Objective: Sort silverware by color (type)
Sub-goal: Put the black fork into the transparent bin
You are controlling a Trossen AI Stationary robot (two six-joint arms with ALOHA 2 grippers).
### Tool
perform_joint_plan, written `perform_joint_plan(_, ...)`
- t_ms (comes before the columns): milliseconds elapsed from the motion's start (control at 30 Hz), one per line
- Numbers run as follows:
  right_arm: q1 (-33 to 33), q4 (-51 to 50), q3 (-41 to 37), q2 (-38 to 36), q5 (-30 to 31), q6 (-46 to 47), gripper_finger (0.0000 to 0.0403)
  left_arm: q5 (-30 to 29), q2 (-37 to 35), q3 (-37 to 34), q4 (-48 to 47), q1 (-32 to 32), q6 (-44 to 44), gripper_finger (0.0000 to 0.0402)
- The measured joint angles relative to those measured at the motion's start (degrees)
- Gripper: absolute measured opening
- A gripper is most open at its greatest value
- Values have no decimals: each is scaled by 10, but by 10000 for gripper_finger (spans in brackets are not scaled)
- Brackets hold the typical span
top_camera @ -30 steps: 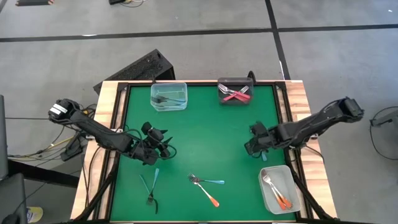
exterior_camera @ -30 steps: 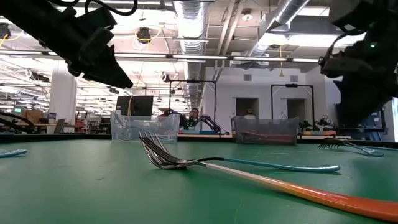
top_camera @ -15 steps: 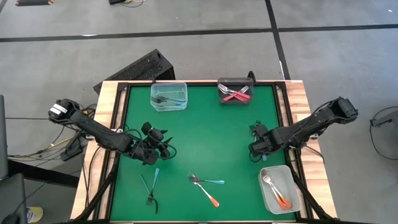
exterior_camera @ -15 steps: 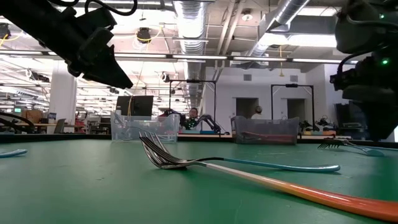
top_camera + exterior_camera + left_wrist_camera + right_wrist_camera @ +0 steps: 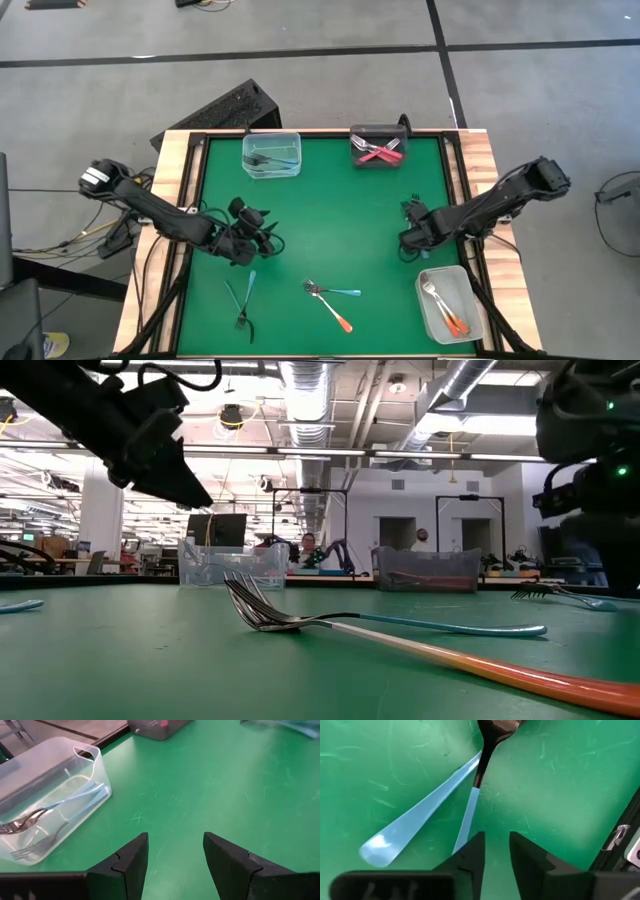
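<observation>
Forks are light, stiff and thin, w/ smooth plastic handles and metal tines. They lie flat on the mat, so prob slippery to pinch. Best hold looks like mid-handle, across the narrow width, jaws coming straight down.

Look: silver tines, slim handles in blue, red or orange.

R gripper (image 5: 412, 232) sits low at the table's right side, over two blue forks (image 5: 420, 812) that cross near their necks. Its fingers (image 5: 470, 857) are narrowly apart w/ green mat showing between. One thin blue handle (image 5: 468, 817) runs up to a finger edge, no grip seen yet.

L gripper (image 5: 255, 236) hovers left of centre, jaws wide and empty.

Loose forks:
- blue fork (image 5: 340, 292) crossed w/ orange fork (image 5: 335, 315), front centre
- teal pair (image 5: 243, 298), front left

Sorted forks:
- blue ones in back clear tub (image 5: 271, 170)
- red ones in dark tub (image 5: 377, 160)
- orange ones in front-right clear tub (image 5: 432, 320)
</observation>
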Motion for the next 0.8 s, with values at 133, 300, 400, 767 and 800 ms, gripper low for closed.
perform_joint_plan(133,0,1,0,29,0,-8,90,11,27,0,2,0,-9,178)
perform_joint_plan(300,0,-10,3,17,-2,-20,95,38,69,0,2,0,-21,178)
perform_joint_plan(400,0,-16,12,-13,1,-26,112,43,88,0,5,0,-31,178)
perform_joint_plan(767,-1,45,-19,-35,44,-39,159,41,104,0,67,0,-10,178)
perform_joint_plan(800,-1,64,-26,-33,42,-39,159,41,104,0,67,0,-9,178)
